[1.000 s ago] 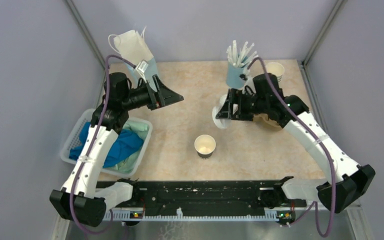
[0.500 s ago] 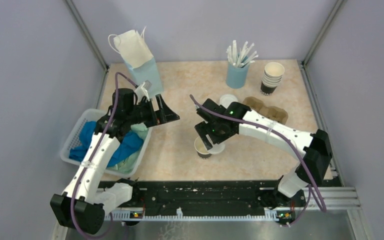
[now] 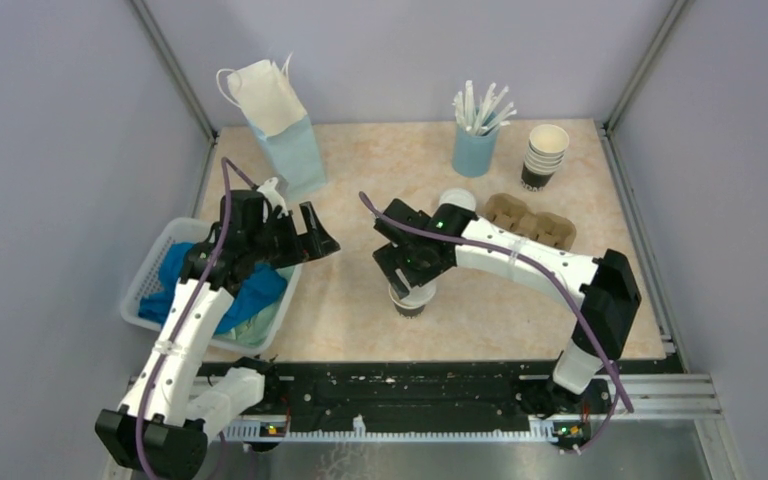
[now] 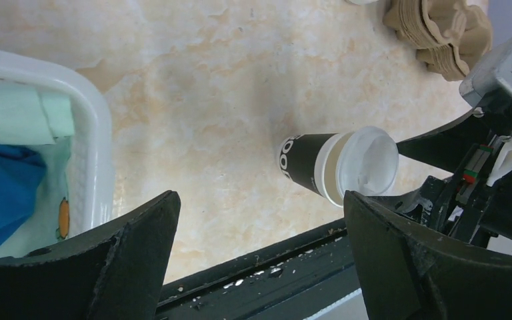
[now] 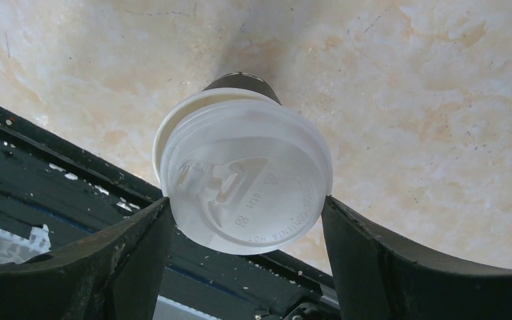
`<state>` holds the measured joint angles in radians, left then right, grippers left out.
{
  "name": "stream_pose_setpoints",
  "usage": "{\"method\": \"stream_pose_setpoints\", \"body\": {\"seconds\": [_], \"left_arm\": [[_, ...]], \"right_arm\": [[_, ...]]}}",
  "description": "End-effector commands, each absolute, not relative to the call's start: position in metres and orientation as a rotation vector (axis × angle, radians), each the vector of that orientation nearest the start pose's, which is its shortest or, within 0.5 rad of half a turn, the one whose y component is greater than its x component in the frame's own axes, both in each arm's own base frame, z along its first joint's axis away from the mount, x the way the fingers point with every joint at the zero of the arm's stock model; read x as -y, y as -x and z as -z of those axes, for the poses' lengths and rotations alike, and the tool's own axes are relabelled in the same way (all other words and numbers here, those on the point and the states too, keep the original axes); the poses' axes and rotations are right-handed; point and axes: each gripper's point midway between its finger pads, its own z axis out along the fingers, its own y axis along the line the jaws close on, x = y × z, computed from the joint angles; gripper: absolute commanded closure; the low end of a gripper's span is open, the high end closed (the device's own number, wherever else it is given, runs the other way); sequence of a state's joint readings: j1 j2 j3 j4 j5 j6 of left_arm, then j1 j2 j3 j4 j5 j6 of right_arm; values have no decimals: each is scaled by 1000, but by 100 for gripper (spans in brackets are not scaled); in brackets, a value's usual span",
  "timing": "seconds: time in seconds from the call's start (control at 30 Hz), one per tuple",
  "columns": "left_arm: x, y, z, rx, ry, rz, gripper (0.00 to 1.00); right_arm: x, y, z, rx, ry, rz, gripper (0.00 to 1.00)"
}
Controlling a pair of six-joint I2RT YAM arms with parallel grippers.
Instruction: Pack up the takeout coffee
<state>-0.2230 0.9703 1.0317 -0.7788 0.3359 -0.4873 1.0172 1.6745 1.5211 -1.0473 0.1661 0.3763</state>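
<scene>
The takeout coffee (image 3: 410, 304) is a black paper cup with a cream upper band, standing near the table's front middle. My right gripper (image 3: 413, 283) hovers right over it. In the right wrist view a white dome lid (image 5: 247, 177) sits between both fingers of the right gripper (image 5: 247, 202), touching each, slightly offset over the cup's rim (image 5: 173, 120). The left wrist view shows the lid tilted at the cup's rim, not yet capping it. My left gripper (image 3: 318, 232) (image 4: 260, 200) hangs open and empty to the cup's left, beside the basket.
A white basket (image 3: 150, 290) with blue cloth lies at left. A paper bag (image 3: 280, 125) stands at the back left. A blue holder of straws (image 3: 475, 140), stacked cups (image 3: 545, 155), a cardboard carrier (image 3: 535, 225) and a loose lid (image 3: 457, 199) are at back right. A black rail (image 3: 410, 385) runs along the front.
My right arm swung from near the straw holder to the front cup, carrying the white lid over its open top. The left gripper drew back from the bag towards the basket.
</scene>
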Motion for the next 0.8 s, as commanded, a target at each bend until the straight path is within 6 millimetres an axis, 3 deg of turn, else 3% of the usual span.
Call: {"method": "stream_pose_setpoints", "body": {"seconds": [0.0, 0.77], "left_arm": [[115, -240, -236, -2292, 149, 630, 2], [114, -237, -235, -2289, 127, 627, 2]], "right_arm": [[-311, -202, -160, -2579, 832, -204, 22], [-319, -199, -151, -2594, 847, -170, 20]]}}
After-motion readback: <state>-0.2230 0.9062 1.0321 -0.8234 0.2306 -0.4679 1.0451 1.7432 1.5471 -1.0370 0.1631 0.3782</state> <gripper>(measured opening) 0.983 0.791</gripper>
